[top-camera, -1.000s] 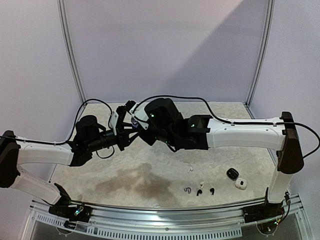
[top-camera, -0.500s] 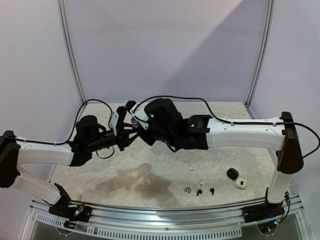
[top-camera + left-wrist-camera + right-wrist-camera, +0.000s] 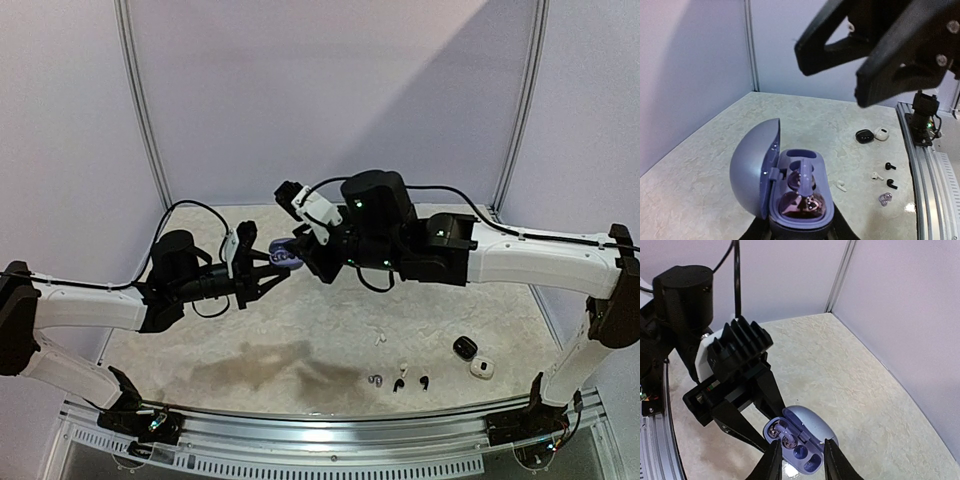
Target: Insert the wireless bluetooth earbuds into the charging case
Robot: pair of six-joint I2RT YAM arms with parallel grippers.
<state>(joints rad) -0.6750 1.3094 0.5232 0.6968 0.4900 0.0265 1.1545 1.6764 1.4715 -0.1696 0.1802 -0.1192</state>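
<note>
Left jaws clamp the open charging case [image 3: 800, 200] off the counter [image 3: 500, 320], right jaws parted and empty just beside it; top view, not right wrist, shows wireless bluetooth earbuds [image 3: 424, 382] lying front-right.

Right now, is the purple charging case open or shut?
Open. The case has its lid swung back, showing its inside.

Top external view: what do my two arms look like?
Both have white link shells with black joints, wrists and jaws. The left arm trails a looping black cable; the right arm has one along its top and small green lights on its black housings.
</note>
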